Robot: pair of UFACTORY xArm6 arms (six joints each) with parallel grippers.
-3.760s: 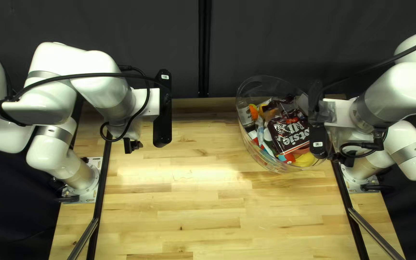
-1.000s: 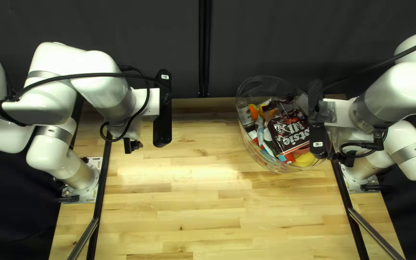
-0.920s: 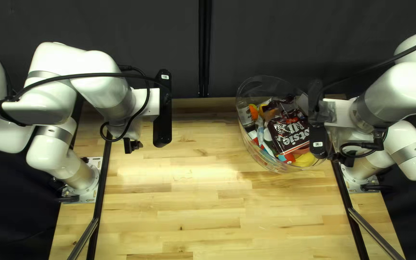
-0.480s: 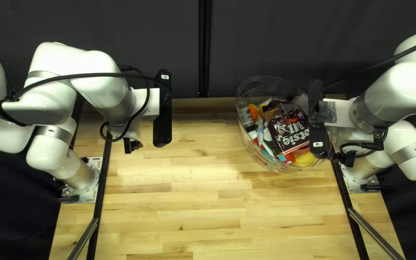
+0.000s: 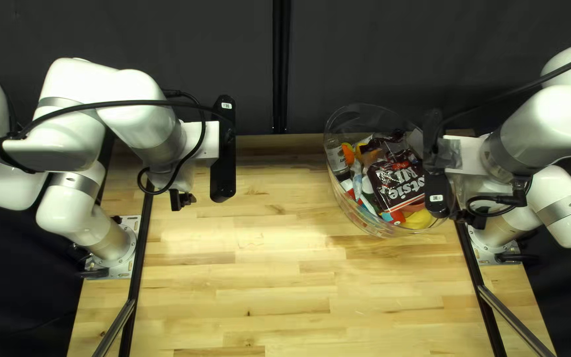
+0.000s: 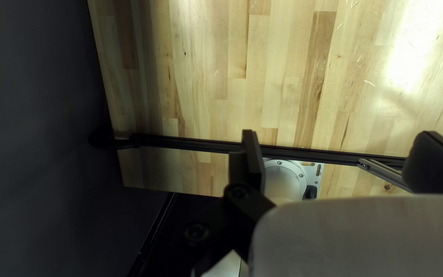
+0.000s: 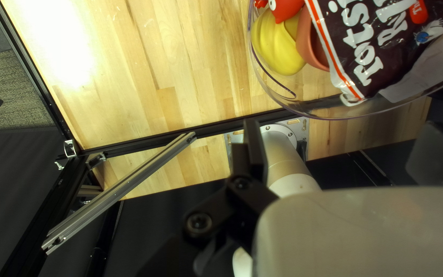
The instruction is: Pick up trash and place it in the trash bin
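Note:
The clear round bin [image 5: 346, 210] is right of centre in the top left view and holds several pieces, among them a dark brown candy bag [image 5: 398, 187] and a yellow item [image 5: 418, 219]. My right gripper [image 5: 436, 172] hangs over the bin's right side. My left gripper [image 5: 223, 158] is over the table's far left part, apart from the bin. The left wrist view shows my left gripper [image 6: 339, 159] open, nothing between its fingers. In the right wrist view my right gripper [image 7: 342, 151] is open and holds nothing; the bin's rim [image 7: 329, 118] and the candy bag [image 7: 370, 46] lie ahead of it.
Bare wooden table [image 5: 266, 284] stretches between the two arms. Dark rails [image 5: 139, 264] run along both sides, each near an arm's base. A metal strut [image 7: 129, 184] slants beside the rail in the right wrist view. The dark curtain [image 5: 166, 39] hangs behind the bin.

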